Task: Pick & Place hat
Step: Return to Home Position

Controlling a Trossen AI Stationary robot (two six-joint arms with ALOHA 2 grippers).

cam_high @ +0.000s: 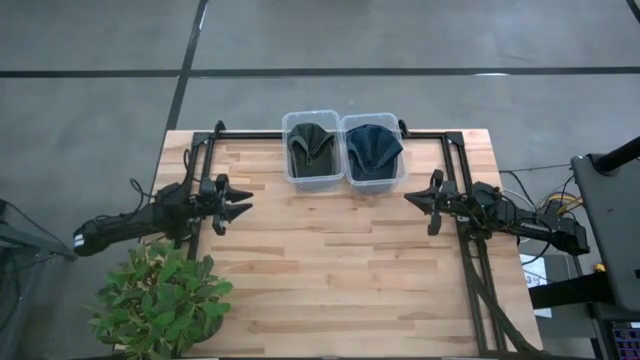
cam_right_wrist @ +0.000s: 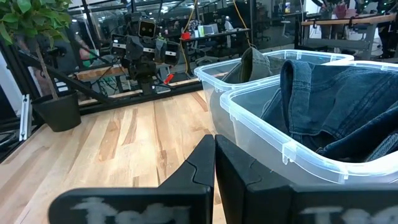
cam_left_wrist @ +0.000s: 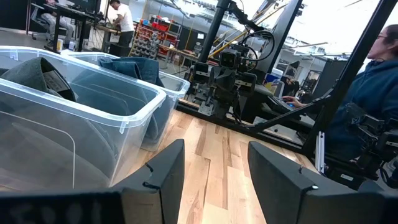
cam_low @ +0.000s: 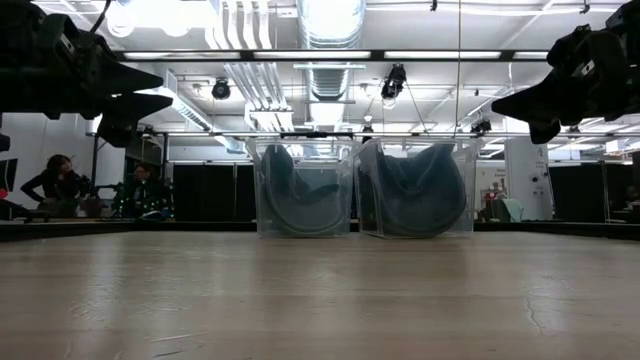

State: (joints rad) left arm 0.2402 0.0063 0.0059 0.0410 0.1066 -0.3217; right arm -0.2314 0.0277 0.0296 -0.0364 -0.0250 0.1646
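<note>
While the left gripper (cam_high: pixel 243 210) hangs over the left side of the table (cam_high: pixel 330 290) with its fingers (cam_left_wrist: pixel 163 177) partly open and nothing between them, I see the right gripper (cam_high: pixel 412 198) over the right side, fingers pressed together and also empty. I cannot read the pale marking on its body. The green cap (cam_high: pixel 312 148) lies in the left transparent bin (cam_high: pixel 312 183) and the blue cap (cam_high: pixel 374 150) in the right transparent bin (cam_high: pixel 375 183). The bins sit side by side at the far edge.

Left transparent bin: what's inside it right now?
A dark green cap lies in the left transparent bin. Whether a second cap lies beneath cannot be seen, since the top fabric covers it. The left gripper and the right gripper are away from it.
</note>
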